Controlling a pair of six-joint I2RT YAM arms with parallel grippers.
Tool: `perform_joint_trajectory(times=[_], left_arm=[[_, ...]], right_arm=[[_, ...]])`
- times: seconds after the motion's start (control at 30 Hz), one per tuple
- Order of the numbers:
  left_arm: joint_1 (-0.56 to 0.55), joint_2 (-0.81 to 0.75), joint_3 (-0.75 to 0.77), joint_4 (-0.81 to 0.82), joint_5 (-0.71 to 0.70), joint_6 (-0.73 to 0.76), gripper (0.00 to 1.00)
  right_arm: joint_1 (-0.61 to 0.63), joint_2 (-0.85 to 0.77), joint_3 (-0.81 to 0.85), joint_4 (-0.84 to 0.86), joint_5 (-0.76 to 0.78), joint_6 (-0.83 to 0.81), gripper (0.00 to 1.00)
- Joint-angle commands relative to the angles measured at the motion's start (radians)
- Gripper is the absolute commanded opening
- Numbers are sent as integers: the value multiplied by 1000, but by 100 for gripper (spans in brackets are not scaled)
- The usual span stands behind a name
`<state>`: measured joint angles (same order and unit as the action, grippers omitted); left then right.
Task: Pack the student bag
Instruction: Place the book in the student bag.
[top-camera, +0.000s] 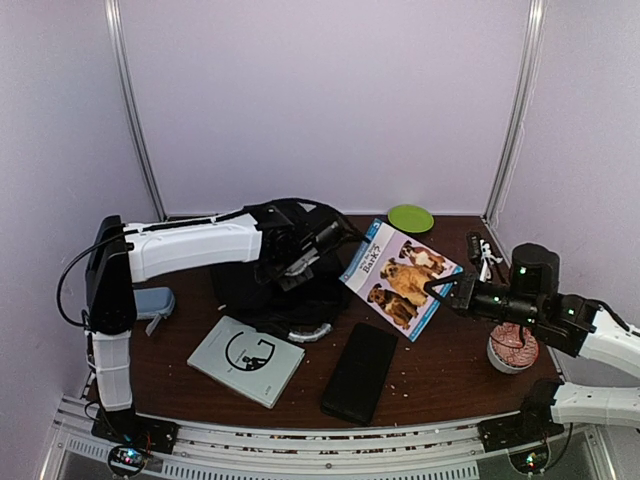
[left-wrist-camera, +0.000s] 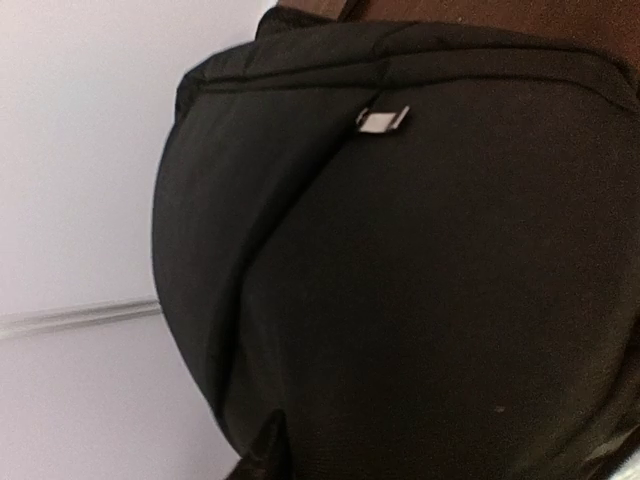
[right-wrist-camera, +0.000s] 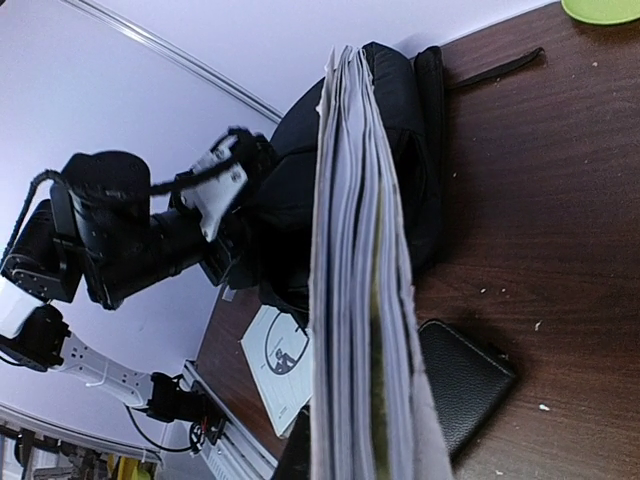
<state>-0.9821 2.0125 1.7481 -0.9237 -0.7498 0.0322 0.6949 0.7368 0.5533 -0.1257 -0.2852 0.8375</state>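
Lilac walls close round a dark wooden table (top-camera: 450, 385), and the move ahead turns on how the held magazine lines up with the student bag (top-camera: 235, 292). The right gripper (top-camera: 438, 290) is clamped on the near right edge of a dog-cover magazine (top-camera: 400, 272), which is raised off the wood at a tilt. In the right wrist view its pages run edge-on straight away from the fingers, with their far end toward the bag. The bag therefore lies to the left of this gripper, just past the magazine's far edge, and the right arm looks like the one to deliver. The left gripper (top-camera: 300, 255) sits against the bag's top. Its wrist camera shows mostly black fabric, so I cannot tell how far open it is or whether it has hold of anything. The mouth of the bag is hidden under that arm. On the bag's near side lie a grey book (top-camera: 245, 360) and a slim black case (top-camera: 360, 372), so the lower path looks crowded. Behind and to the right of the bag, a green dish (top-camera: 410, 217) sits near the wall.
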Motion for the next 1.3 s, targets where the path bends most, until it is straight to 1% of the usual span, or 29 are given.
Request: perform_joint_trajectory(times=[0.0, 0.07, 0.1, 0.3, 0.5, 0.7, 0.83, 0.9, 1.0, 1.1, 1.13, 1.2, 1.27], left_arm=[[36, -72, 135, 6, 85, -44, 16], [41, -78, 185, -13, 129, -66, 2], [42, -77, 226, -22, 146, -75, 0], [43, -77, 351, -35, 251, -144, 0], [51, -53, 399, -45, 297, -210, 0], [56, -35, 399, -44, 316, -302, 0], [56, -34, 395, -34, 323, -349, 0], [56, -34, 392, -27, 328, -368, 0], [56, -34, 383, -12, 341, -387, 0], [56, -34, 377, 3, 358, -409, 0], [56, -34, 377, 0, 341, -424, 0], [58, -43, 370, -2, 325, -429, 0], [61, -56, 349, 17, 350, -422, 0]], right_arm=[[-1, -1, -49, 160, -87, 110, 0], [4, 15, -64, 226, -118, 169, 0], [12, 28, -62, 251, -132, 189, 0], [38, 148, -7, 298, -212, 272, 0], [44, 316, -1, 489, -262, 388, 0], [51, 511, 40, 622, -167, 492, 0], [60, 622, 65, 778, -98, 577, 0], [64, 682, 69, 894, -75, 620, 0], [66, 761, 63, 1021, -28, 692, 0], [72, 836, 82, 1079, -10, 729, 0], [75, 855, 88, 1087, -1, 735, 0], [78, 879, 97, 1071, 15, 737, 0], [80, 899, 121, 1028, 11, 721, 0]])
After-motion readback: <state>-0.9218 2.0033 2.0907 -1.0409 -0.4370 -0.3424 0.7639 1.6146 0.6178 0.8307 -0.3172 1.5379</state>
